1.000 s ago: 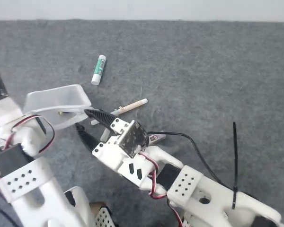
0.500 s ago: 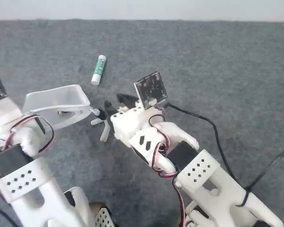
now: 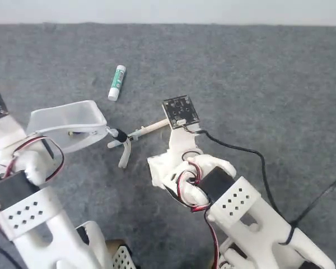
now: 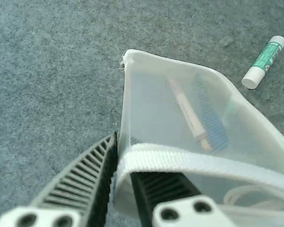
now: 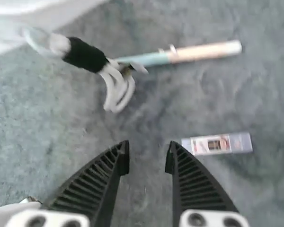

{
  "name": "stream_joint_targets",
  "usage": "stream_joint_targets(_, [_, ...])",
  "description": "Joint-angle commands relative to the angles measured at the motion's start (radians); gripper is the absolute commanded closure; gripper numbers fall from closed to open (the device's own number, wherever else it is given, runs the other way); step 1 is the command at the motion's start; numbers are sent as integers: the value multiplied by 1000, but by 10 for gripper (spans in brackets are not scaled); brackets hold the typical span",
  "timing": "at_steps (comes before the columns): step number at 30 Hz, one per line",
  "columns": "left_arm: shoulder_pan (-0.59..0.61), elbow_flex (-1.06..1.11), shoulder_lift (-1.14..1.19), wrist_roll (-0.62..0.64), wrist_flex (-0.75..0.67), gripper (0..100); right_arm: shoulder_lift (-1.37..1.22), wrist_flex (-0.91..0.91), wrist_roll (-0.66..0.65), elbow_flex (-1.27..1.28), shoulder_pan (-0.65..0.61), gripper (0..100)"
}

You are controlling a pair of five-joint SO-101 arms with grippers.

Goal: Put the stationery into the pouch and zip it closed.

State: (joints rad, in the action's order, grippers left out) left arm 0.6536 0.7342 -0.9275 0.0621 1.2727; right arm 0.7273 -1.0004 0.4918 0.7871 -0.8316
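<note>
My left gripper (image 4: 120, 177) is shut on the rim of the translucent white pouch (image 4: 189, 118), holding it up with its mouth open (image 3: 67, 124). Inside lie a cream pen (image 4: 187, 113) and a blue item (image 4: 210, 118). A green-and-white glue stick (image 3: 117, 82) lies on the carpet beyond the pouch (image 4: 265, 62). A cream and teal pen (image 3: 151, 128) lies beside the pouch's black-tipped pull loop (image 3: 120, 140). My right gripper (image 5: 146, 153) hovers open over the carpet, with that pen (image 5: 199, 52) ahead and a small flat case (image 5: 217, 144) just beside one fingertip.
Grey carpet covers the table (image 3: 257, 73), with free room at the back and right. The white pull loop (image 5: 116, 92) and its black piece (image 5: 85, 54) lie between the pouch and the pen. A black cable (image 3: 241, 154) trails off my right arm.
My right arm has swung away from the pouch mouth and turned its wrist down over the carpet near the pen. The left arm and pouch have stayed still.
</note>
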Motion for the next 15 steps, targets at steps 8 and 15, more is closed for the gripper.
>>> stream_joint_targets(8, [3, -10, -5, -2, -32, 989, -323, -22, 141, -146, 147, 876])
stream_joint_targets(15, [3, 39, -5, -2, -100, 989, -550, -127, 256, -315, 203, 875])
